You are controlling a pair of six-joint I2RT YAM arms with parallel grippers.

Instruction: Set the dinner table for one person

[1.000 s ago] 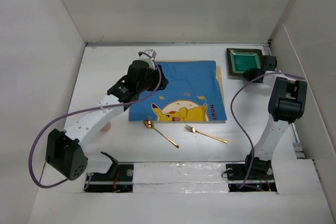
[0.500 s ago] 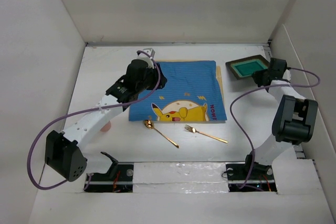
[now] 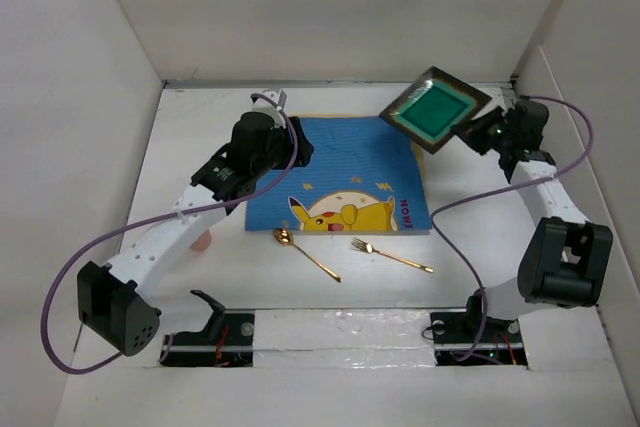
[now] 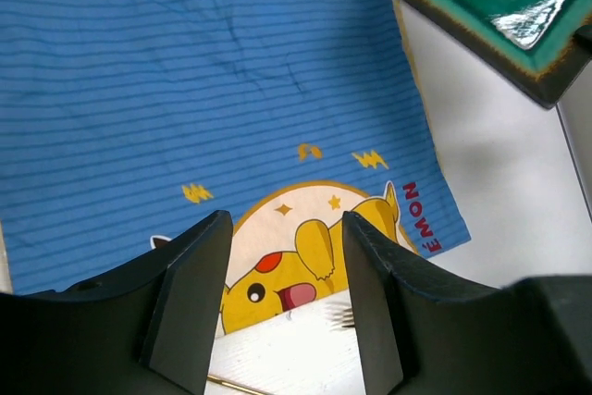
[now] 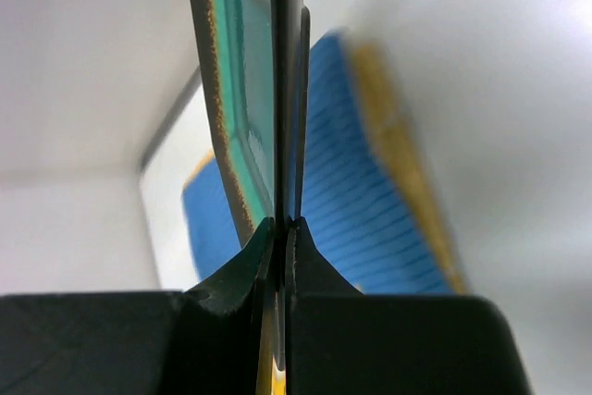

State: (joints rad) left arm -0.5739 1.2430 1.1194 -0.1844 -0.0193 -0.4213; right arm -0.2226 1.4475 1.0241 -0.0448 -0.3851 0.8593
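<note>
Here, white dinner table [image 3: 196, 119] inside white walls [image 3: 330, 17].

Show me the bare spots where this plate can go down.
Most of the placemat is bare, from the left hand across to its right edge; the right hand holds the plate above its far right corner. The table is bare at far left. Crowded: the strip along the placemat's near edge, with spoon and fork.

Left gripper [image 4: 285, 228] pointing down, jaws apart, right gripper [image 5: 280, 225] raised, jaws clamped on plate [image 3: 432, 110].
</note>
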